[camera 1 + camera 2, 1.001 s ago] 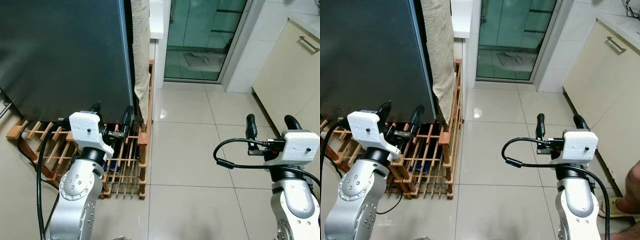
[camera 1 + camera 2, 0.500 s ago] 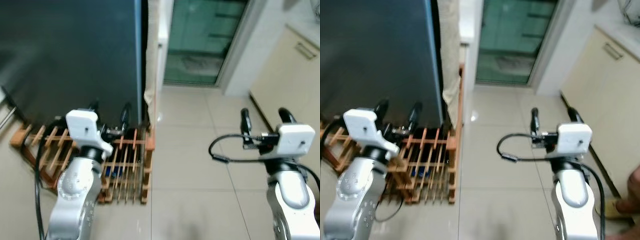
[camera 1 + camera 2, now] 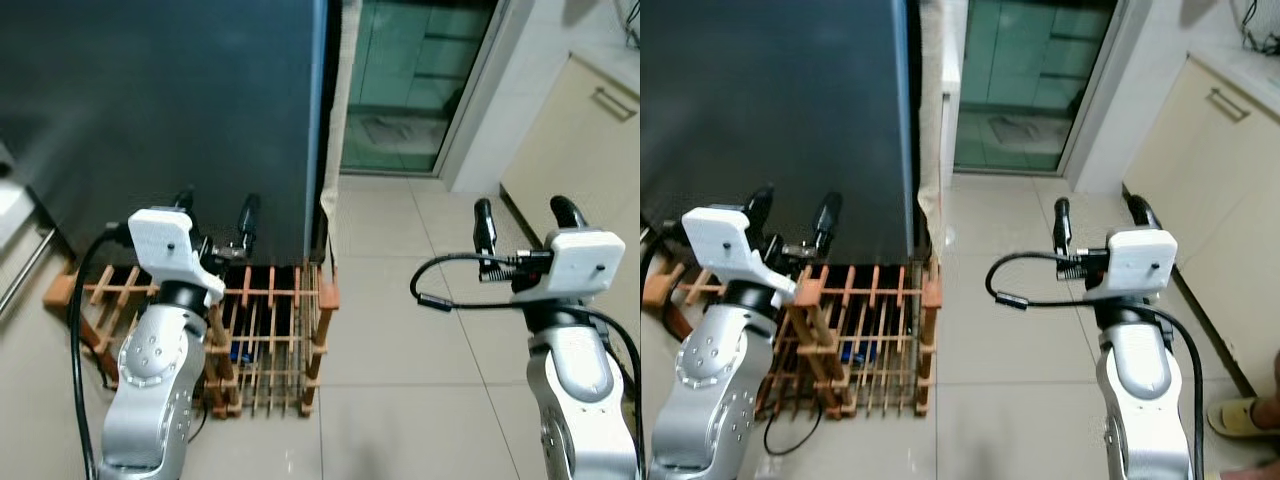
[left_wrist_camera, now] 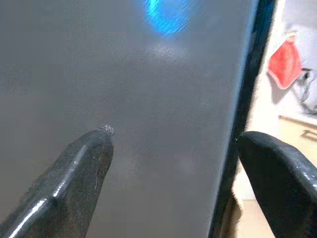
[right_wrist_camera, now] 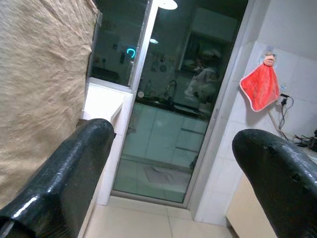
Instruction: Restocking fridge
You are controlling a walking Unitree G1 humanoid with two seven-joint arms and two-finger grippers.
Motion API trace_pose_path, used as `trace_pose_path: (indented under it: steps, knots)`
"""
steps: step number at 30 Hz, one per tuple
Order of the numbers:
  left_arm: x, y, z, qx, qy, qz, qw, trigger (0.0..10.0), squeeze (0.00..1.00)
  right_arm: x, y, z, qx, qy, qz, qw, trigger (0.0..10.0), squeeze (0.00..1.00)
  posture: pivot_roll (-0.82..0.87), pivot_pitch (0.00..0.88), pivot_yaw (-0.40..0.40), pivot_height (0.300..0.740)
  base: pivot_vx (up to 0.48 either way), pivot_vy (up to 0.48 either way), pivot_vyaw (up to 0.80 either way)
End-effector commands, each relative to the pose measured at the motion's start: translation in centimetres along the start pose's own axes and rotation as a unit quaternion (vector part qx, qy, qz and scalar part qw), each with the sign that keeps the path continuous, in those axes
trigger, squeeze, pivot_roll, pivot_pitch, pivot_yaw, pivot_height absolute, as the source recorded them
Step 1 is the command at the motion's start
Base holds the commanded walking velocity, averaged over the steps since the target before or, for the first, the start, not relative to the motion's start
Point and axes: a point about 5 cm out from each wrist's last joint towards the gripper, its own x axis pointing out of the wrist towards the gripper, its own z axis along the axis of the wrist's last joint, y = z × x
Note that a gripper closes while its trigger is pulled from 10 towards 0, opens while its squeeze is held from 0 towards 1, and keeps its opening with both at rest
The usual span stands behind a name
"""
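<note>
1. The fridge [image 3: 160, 110] is seen in the upper left of the left eye view, a tall dark slab with its door shut; a wooden rack [image 3: 265, 330] stands at its foot and a beige cloth [image 3: 340, 110] hangs beside its right edge.
2. The door is judged heavy, stiff and smooth, so a flat face would slip; hold is best taken at its edge or a handle. A pale bar at the far left of the frame may be a handle, though this cannot be told for certain.
3. The left tool [image 3: 215, 215] is held raised just in front of the door's lower part, its two fingers spread apart and empty; in the left wrist view the door's right edge [image 4: 245, 99] lies between them.
4. The right tool [image 3: 1095, 215] is raised over the tiled floor [image 3: 1010, 300], well apart from the fridge, fingers spread and holding nothing, pointed towards the glass door [image 5: 163, 139].
</note>
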Motion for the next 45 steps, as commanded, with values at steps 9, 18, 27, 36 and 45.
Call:
trace_pose_path:
  steps: [9, 18, 27, 36, 45]
  knots:
    - [0.8, -0.5, 0.0, -0.008, 0.003, -0.014, 1.000, 10.0, 0.00, 0.5, -0.8, -0.3, -0.010, 0.006, -0.019, 1.000, 10.0, 0.06, -0.15, 0.000, -0.024, 0.740, 0.000, 0.000, 0.00]
    - [1.3, -0.1, -0.2, 0.025, 0.009, -0.014, 1.000, 10.0, 0.00, 0.6, -0.8, -0.4, -0.011, 0.006, -0.019, 1.000, 10.0, 0.06, -0.15, 0.000, -0.024, 0.740, 0.000, -0.317, 0.00]
    - [2.2, -0.4, -0.1, 0.006, 0.010, -0.012, 1.000, 10.0, 0.00, 0.6, -0.5, -0.6, -0.008, 0.008, -0.017, 1.000, 10.0, 0.06, -0.14, 0.000, -0.017, 0.740, 0.000, -0.213, 0.00]
    - [4.2, -0.4, -1.1, -0.022, 0.044, 0.021, 0.999, 10.0, 0.00, 0.6, -0.6, -0.6, -0.009, 0.009, -0.020, 1.000, 10.0, 0.06, -0.16, 0.000, -0.013, 0.740, 0.000, 0.000, 0.00]
    - [7.5, -1.2, -0.9, -0.030, 0.029, 0.036, 0.998, 10.0, 0.00, 0.3, -1.3, -0.2, -0.024, 0.008, -0.026, 0.999, 10.0, 0.06, -0.23, 0.000, -0.011, 0.740, 0.000, 0.000, 0.00]
